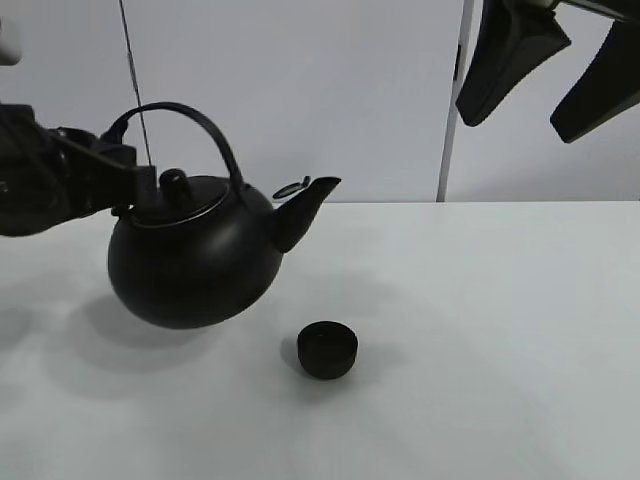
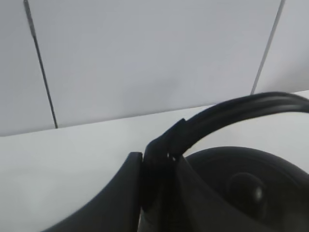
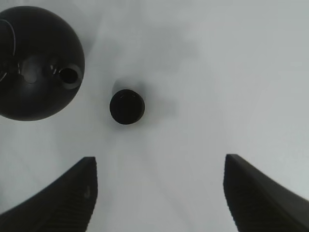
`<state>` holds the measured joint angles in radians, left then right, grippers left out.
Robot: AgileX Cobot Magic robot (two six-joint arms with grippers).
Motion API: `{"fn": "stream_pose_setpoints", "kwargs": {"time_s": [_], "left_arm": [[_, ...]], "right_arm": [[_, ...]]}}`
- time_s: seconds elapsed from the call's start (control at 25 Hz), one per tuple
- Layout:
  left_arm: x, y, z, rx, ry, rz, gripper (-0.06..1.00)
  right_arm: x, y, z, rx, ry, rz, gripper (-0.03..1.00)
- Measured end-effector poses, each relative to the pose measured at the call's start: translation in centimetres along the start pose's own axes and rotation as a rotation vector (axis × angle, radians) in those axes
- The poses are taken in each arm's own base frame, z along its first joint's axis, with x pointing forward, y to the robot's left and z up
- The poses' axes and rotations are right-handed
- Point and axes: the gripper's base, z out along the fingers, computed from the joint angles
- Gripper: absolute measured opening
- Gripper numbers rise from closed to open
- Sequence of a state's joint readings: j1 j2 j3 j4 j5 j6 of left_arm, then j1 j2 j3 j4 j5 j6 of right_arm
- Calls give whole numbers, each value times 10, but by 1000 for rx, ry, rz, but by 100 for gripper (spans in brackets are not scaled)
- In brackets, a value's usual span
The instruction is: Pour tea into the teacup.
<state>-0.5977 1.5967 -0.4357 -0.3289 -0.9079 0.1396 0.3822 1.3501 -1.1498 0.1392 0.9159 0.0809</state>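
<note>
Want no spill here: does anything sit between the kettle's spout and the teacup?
Nothing visible does. The kettle, held by the left end effector, hangs with its spout above and left of the teacup; only bare table lies between.

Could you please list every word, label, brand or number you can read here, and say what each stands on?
There is none to read in any view.
The kettle, the teacup, the table and the wall show no lettering or marks.
The left gripper and right gripper are plain black as well.
</note>
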Motion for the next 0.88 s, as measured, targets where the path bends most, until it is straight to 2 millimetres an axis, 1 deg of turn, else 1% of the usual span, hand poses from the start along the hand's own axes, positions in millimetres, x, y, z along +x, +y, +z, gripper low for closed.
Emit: {"fn": "stream_pose_setpoints", "kwargs": {"time_s": [0.2,0.44,0.88], "left_arm": [[17,19,-13,-1,38,17,12],[25,34,-25,-28,23,19,12],[41,41,-40,-59,91,28,12]], "right_arm": [[0,0,0,0,5,0,51],[1,0,0,-4,6,3,51],[1,1,0,-8,9,7,51]]}}
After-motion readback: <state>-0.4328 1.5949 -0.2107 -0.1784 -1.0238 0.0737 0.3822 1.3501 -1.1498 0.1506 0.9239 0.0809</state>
